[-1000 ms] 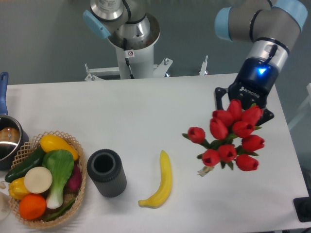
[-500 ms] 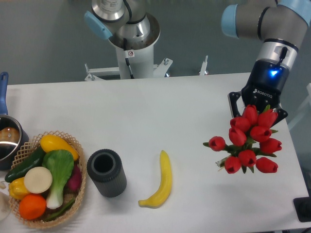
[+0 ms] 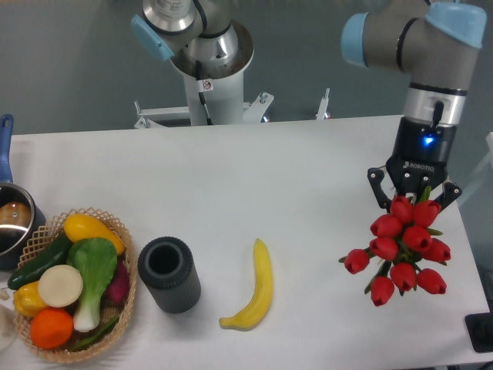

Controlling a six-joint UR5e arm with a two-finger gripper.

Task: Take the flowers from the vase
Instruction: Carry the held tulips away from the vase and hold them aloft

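Observation:
The flowers (image 3: 402, 248), a bunch of glossy red tulip buds on green stems, hang at the right side of the table, far from the vase. My gripper (image 3: 413, 202) is directly above the bunch and shut on the flowers, with its fingertips hidden behind the top buds. The vase (image 3: 169, 274), a dark ribbed cylinder, stands empty and upright at the front left, beside the basket.
A yellow banana (image 3: 255, 287) lies between the vase and the flowers. A wicker basket (image 3: 127, 262) of vegetables sits at the front left, with a pot (image 3: 11, 223) behind it. The table's right edge runs just past the flowers. A dark object (image 3: 481, 331) sits at the front right corner.
The gripper has carried the flowers to the right and downward, towards the table's right edge. The bunch now hangs more upright beneath the gripper.

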